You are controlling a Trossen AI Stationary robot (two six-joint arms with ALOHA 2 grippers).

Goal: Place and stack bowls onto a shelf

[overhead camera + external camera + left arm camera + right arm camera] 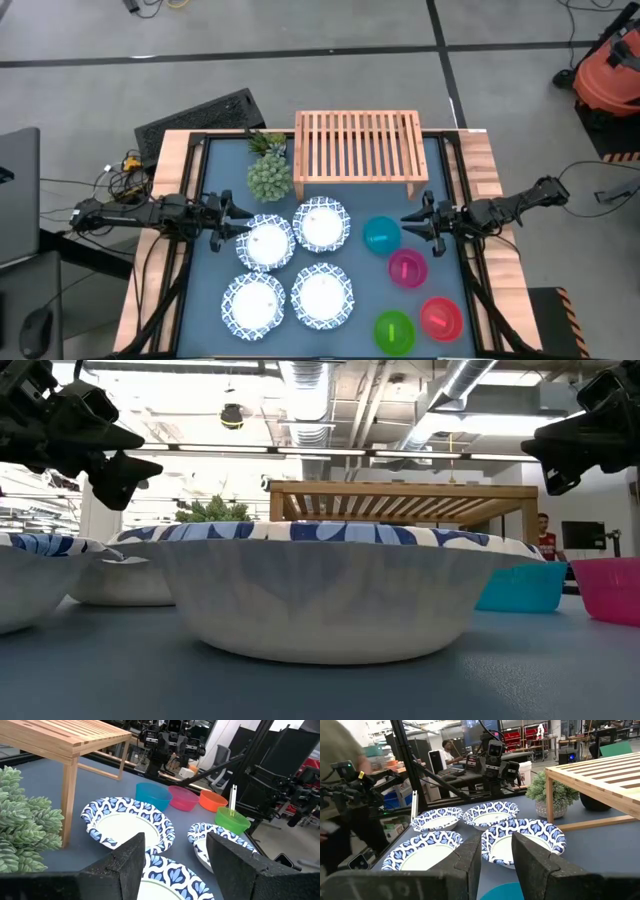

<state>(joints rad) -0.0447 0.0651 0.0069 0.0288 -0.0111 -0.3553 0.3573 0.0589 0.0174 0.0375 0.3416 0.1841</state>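
Four blue-and-white patterned bowls rest on their bases on the dark mat in a two-by-two group: far left (268,243), far right (322,224), near left (253,303), near right (322,295). The teal bowl (381,235), magenta bowl (407,268), red bowl (440,318) and green bowl (394,331) stand to their right. The light-wood slatted shelf (357,146) stands on its legs at the far side. My left gripper (237,224) hovers open above the far-left patterned bowl's left rim. My right gripper (408,226) hovers open just right of the teal bowl.
A green spiky plant (269,177) in a pot stands left of the shelf, with a second small plant (267,143) behind it. A wooden border (169,200) frames the mat. A person (451,751) sits in the room beyond the table.
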